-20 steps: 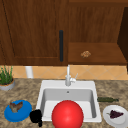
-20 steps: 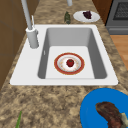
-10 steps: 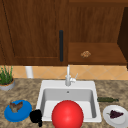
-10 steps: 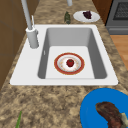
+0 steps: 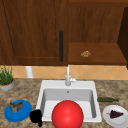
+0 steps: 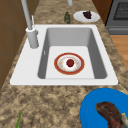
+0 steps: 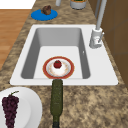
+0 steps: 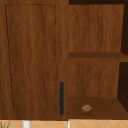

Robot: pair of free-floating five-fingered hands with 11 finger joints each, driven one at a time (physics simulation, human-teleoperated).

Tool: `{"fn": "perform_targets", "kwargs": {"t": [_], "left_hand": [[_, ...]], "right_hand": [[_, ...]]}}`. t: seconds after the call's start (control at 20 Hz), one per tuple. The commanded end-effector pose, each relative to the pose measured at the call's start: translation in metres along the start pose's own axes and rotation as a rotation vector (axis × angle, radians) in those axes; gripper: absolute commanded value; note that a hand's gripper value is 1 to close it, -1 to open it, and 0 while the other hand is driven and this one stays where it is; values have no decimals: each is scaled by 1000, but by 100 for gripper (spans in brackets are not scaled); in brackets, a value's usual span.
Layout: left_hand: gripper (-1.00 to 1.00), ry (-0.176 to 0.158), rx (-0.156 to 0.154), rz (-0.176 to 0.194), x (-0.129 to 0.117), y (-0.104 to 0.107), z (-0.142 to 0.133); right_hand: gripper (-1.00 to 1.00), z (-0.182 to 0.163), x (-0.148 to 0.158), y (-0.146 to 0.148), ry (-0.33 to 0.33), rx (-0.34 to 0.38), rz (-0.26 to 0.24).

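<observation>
Your left robot hand (image 5: 36, 117) hovers over the speckled stone bench (image 5: 25, 91) at the sink's front-left corner, fingers apparently curled on nothing. The round blue plate with brown meat (image 5: 17, 110) lies just to its left, nearest.

One hand (image 5: 36, 116) in the front view, and it's solid black all over, matte, no markings or seams to pick out. Rounded, blobby outline, a stubby finger at the bottom edge. No wrist, no arm, no cable behind it.
</observation>
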Motion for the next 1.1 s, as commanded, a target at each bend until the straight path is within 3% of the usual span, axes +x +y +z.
{"fn": "perform_targets", "kwargs": {"t": [0.0, 0.45, 1.05], "left_hand": [[0, 0, 0, 0, 0, 0, 0], [0, 0, 0, 0, 0, 0, 0], [0, 0, 0, 0, 0, 0, 0]], "right_hand": [[-100, 1, -19, -33, -25, 2, 0], [-100, 17, -62, -106, -148, 37, -18], [-100, 27, -136, -178, -181, 79, 47]]}}
